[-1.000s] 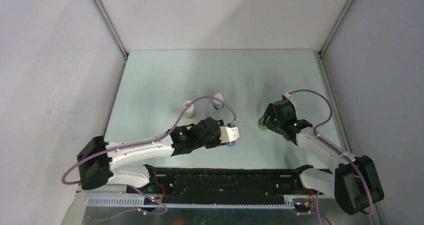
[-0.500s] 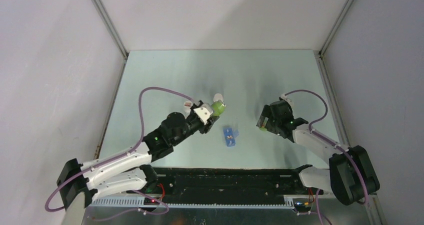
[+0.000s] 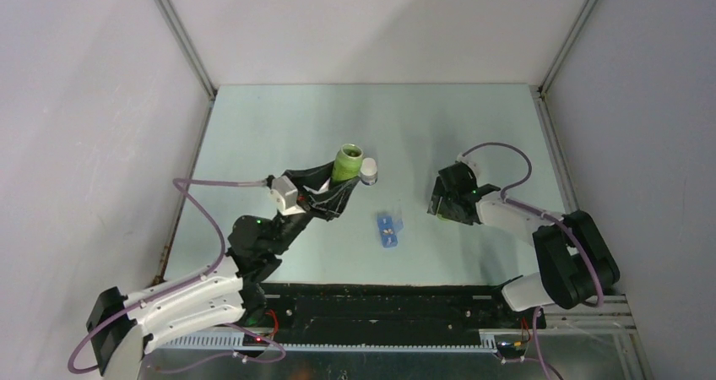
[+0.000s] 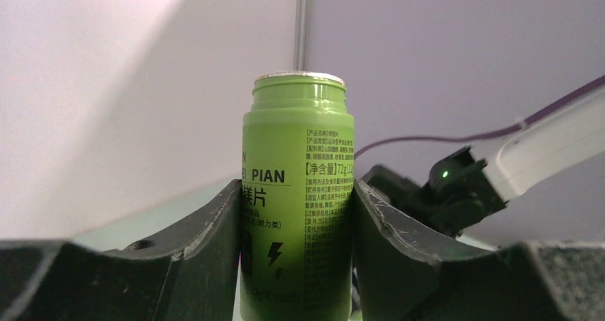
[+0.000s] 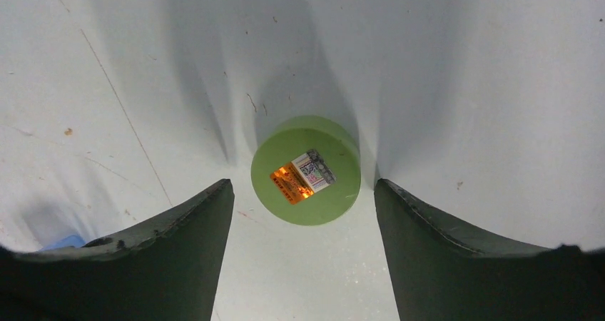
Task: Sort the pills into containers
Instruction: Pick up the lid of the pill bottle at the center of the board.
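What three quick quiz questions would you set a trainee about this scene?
1. True or false: the left gripper holds the green bottle upright.
2. What lies on the table beneath the open right gripper? A) a green cap B) a spoon C) a coin
3. Fill in: the pill box on the table is coloured ____.
Key: 1 true; 2 A; 3 blue.
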`<action>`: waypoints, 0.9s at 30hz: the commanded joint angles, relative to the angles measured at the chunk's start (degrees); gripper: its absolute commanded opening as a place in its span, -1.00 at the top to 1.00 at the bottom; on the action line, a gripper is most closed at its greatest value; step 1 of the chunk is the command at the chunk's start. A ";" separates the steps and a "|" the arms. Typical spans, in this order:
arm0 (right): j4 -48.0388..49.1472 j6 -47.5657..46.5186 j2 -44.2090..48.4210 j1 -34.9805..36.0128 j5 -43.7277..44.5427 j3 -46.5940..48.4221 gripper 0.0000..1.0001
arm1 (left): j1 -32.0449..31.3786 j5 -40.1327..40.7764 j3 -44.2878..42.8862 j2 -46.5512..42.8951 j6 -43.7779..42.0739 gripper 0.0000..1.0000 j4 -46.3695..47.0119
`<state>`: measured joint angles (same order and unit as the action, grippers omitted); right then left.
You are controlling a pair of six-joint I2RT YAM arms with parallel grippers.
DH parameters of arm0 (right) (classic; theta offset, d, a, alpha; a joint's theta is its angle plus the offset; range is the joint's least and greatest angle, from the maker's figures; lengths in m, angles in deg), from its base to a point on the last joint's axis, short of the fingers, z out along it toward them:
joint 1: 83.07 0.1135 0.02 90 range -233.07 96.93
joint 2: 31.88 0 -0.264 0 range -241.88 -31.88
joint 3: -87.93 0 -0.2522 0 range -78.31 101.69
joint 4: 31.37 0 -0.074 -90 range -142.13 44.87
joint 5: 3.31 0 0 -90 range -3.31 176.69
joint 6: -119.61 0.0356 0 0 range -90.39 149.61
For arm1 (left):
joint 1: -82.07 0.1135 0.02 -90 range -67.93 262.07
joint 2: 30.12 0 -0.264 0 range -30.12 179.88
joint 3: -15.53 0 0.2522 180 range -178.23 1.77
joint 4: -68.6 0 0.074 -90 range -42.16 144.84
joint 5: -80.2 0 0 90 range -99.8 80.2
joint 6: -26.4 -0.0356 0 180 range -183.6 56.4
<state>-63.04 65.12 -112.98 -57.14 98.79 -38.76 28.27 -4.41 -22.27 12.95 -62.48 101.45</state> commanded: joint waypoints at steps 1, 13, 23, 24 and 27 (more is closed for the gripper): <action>-4.28 -0.24 -2.51 1.67 6.06 4.25 -0.51 | 0.47 -0.31 0.15 -0.60 4.55 1.00 10.45; -7.55 -1.46 -5.39 4.38 9.75 7.91 -0.08 | 3.34 -5.91 7.43 10.13 20.81 1.00 33.14; -6.91 -2.91 -4.11 2.50 5.27 7.91 -0.45 | 3.49 -7.25 9.14 10.17 19.10 1.00 31.59; -6.77 -3.04 -4.38 2.48 5.15 7.91 -0.48 | 3.52 -7.17 9.29 10.14 19.05 1.00 31.56; -6.29 -3.44 -4.94 1.68 3.75 7.91 -0.46 | 3.53 -7.03 9.88 10.15 18.86 1.00 31.43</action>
<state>-70.10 62.54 -118.33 -54.53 103.90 -32.79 31.37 -11.54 -13.15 23.77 -43.50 129.51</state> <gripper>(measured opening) 0.745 0.546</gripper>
